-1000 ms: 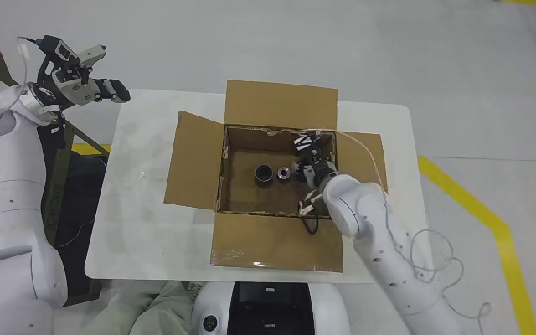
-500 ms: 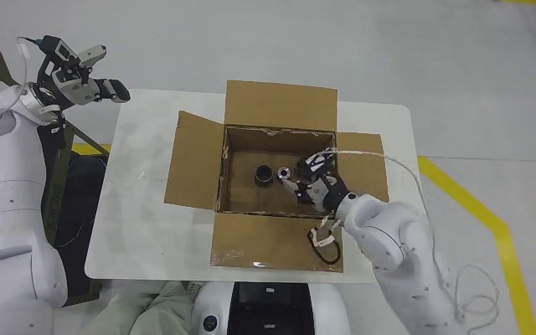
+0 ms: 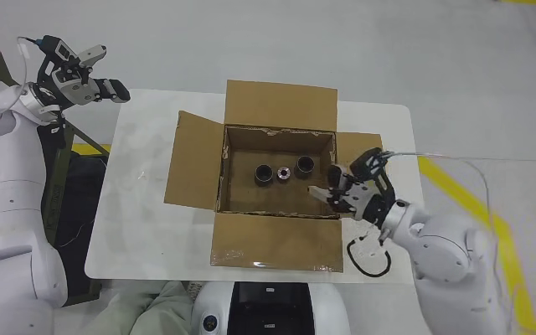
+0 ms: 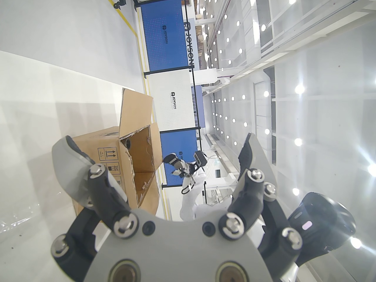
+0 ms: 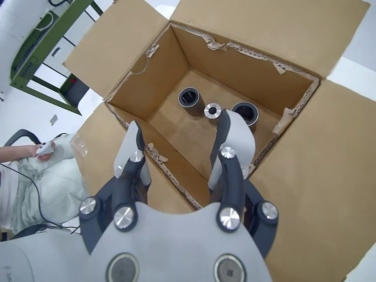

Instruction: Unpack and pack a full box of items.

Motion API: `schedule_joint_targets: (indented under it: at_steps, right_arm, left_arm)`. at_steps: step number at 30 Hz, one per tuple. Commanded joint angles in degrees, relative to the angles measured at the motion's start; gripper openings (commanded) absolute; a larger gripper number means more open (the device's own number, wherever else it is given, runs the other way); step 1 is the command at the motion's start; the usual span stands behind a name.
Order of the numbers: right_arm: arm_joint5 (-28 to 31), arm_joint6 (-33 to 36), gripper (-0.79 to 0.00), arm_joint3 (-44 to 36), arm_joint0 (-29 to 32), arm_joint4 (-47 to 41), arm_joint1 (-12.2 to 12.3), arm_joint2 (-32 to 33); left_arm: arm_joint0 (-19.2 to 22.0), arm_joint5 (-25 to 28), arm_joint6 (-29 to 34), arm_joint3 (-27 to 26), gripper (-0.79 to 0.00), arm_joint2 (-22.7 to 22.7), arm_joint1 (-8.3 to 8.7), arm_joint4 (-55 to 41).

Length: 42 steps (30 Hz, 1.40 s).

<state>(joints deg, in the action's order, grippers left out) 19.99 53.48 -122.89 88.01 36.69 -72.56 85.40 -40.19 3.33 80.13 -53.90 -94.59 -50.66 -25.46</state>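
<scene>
An open cardboard box (image 3: 280, 105) stands on the white table (image 3: 142, 209), all flaps folded out. On its floor stand two dark cylinders (image 3: 265, 174) (image 3: 305, 165) with a small silver-topped one (image 3: 284, 174) between them. In the right wrist view the same three cylinders (image 5: 189, 96) (image 5: 245, 112) (image 5: 213, 110) show inside the box (image 5: 264, 16). My right gripper (image 3: 328, 186) (image 5: 180, 123) hangs open and empty above the box's right rim. My left gripper (image 3: 113, 71) (image 4: 158, 142) is open and empty, off the table's far left corner, facing the box (image 4: 102, 145).
A green metal frame (image 5: 58, 30) stands on the floor left of the table. The table's left part beside the box flap (image 3: 193, 159) is bare. A yellow floor line (image 3: 469, 201) runs at the right.
My right gripper has drawn up out of the box and back toward its right rim. A dark cylinder now stands uncovered where the gripper was. The left arm has not moved.
</scene>
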Motion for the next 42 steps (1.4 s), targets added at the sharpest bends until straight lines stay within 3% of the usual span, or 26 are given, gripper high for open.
schedule_joint_targets:
  at_steps: [1, 6, 12, 18, 23, 31, 42]
  right_arm:
    - [1.24, 1.16, -0.305, 1.18, 0.34, -5.24, 0.35, 2.46]
    - [2.54, 2.98, -0.283, 4.14, 0.49, -13.97, 1.22, 8.22]
    - [3.87, 3.79, -0.123, 7.14, 1.07, -21.27, 2.16, 13.79]
    - [4.11, 3.39, -0.123, 11.15, 1.7, -25.99, 2.95, 17.78]
    - [2.98, 1.48, 0.0, 14.38, 2.19, -27.12, 3.55, 21.46]
    - [1.26, 1.05, 0.0, 19.71, 1.23, -28.83, 4.41, 23.11]
    - [0.03, 3.07, 0.0, 25.8, -1.49, -31.58, 5.25, 19.46]
  left_arm:
    - [0.0, 0.0, 0.0, 0.0, 0.0, 0.0, 0.0, 0.0]
    - [0.0, 0.0, 0.0, 0.0, 0.0, 0.0, 0.0, 0.0]
    - [0.0, 0.0, 0.0, 0.0, 0.0, 0.0, 0.0, 0.0]
    - [0.0, 0.0, 0.0, 0.0, 0.0, 0.0, 0.0, 0.0]
    - [0.0, 0.0, 0.0, 0.0, 0.0, 0.0, 0.0, 0.0]
    - [0.0, 0.0, 0.0, 0.0, 0.0, 0.0, 0.0, 0.0]
    - [0.0, 0.0, 0.0, 0.0, 0.0, 0.0, 0.0, 0.0]
